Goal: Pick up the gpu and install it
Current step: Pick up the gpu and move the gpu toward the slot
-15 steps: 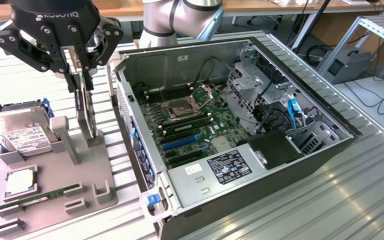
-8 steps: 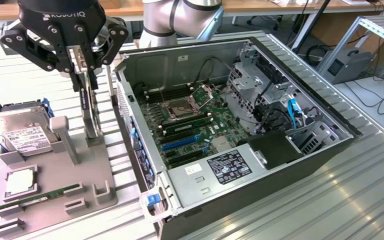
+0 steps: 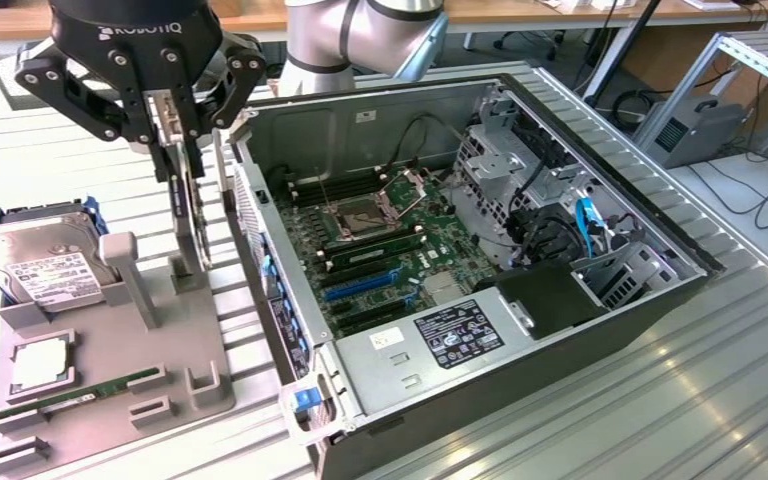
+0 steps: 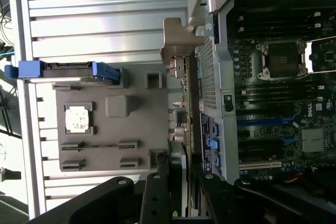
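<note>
Gpu: thin flat dark card, upright, top edge clamped in black jaws beside grey case.

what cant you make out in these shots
- gpu faces: edge-on in both views, so its chips and contacts are hidden.
- gpu's lower edge: in the exterior view it meets a post of the gray holder, so I cannot tell whether it sits in a slot or is clear of it.
- claw upper body: cut off by the exterior view's top edge.
- hard drive label print: too small to read.
</note>
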Controlling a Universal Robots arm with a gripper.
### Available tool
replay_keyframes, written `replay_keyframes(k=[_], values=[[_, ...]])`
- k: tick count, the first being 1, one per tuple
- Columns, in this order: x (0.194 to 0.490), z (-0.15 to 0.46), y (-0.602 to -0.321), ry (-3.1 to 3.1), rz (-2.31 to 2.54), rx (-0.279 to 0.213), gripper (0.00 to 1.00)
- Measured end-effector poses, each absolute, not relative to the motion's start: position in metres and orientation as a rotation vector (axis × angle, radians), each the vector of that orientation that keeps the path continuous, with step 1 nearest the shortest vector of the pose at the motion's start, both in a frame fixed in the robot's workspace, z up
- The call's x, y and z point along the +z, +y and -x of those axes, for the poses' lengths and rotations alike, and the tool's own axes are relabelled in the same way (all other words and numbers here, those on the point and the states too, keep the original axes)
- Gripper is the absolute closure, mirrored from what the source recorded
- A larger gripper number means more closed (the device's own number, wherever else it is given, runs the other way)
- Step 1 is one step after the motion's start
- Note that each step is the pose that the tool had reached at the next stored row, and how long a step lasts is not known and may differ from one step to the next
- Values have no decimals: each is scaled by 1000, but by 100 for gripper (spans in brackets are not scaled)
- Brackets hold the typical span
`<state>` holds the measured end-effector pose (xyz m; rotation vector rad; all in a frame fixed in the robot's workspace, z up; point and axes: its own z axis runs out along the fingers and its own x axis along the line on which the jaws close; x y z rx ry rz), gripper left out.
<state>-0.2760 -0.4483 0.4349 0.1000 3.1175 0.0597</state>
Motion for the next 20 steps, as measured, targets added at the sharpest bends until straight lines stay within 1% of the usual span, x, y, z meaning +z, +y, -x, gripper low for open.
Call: replay_keyframes(k=[20], values=[[435, 258, -448, 3118, -100, 60, 73]])
